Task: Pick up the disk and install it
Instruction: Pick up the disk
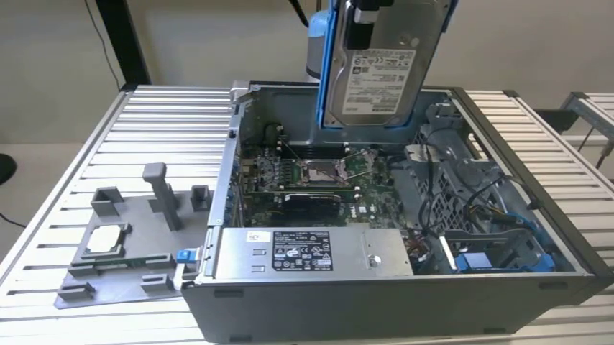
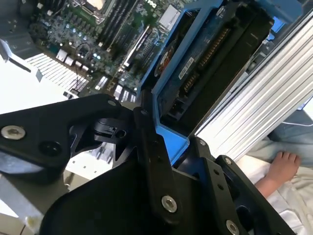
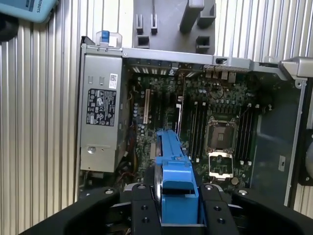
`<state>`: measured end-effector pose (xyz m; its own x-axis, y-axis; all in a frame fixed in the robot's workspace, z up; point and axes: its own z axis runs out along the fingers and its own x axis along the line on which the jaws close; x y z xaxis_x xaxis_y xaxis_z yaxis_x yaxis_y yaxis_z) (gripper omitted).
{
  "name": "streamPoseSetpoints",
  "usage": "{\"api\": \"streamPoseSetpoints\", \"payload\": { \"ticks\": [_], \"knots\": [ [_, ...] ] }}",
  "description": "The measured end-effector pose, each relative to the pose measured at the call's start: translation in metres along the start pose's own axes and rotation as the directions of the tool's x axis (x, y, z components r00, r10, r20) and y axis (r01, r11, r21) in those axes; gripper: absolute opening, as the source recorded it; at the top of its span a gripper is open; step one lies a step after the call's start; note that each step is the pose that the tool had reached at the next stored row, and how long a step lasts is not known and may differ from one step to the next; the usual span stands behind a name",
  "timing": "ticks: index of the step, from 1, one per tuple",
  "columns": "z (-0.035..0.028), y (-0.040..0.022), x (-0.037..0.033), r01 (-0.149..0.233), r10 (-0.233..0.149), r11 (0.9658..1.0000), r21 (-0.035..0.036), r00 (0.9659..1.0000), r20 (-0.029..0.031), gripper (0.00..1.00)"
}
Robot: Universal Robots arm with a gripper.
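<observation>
I'm reading the jaws as clenched on the disk (image 3: 174, 169), gripping its blue bracket from either side in the first wrist view. So the pick-up is looking done. The install is what I'm counting as left, since the disk is hanging in the air and sitting in no bay. The arm is pointing its wrist straight down, carrying the disk upright on edge with the white label facing the exterior view. Below it the open computer case (image 1: 384, 305) is lying on the bench (image 1: 163, 122), with the motherboard (image 1: 321, 172) underneath the disk and the power supply (image 1: 298, 251) along the front wall. Towards the exterior view's right, the drive cage (image 1: 499, 241) is showing blue fittings. Beside the case, a grey fixture (image 1: 125, 244) is resting on the bench.
</observation>
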<state>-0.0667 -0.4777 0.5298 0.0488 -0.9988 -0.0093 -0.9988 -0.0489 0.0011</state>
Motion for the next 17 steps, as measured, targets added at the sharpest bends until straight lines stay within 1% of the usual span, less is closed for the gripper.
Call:
{"api": "streamPoseSetpoints", "payload": {
  "ticks": [17],
  "knots": [
    [-0.0005, -0.0341, 0.0434, 0.0, 0.0, 1.0, -0.0041, 1.0, 0.0001, 0.0]
  ]
}}
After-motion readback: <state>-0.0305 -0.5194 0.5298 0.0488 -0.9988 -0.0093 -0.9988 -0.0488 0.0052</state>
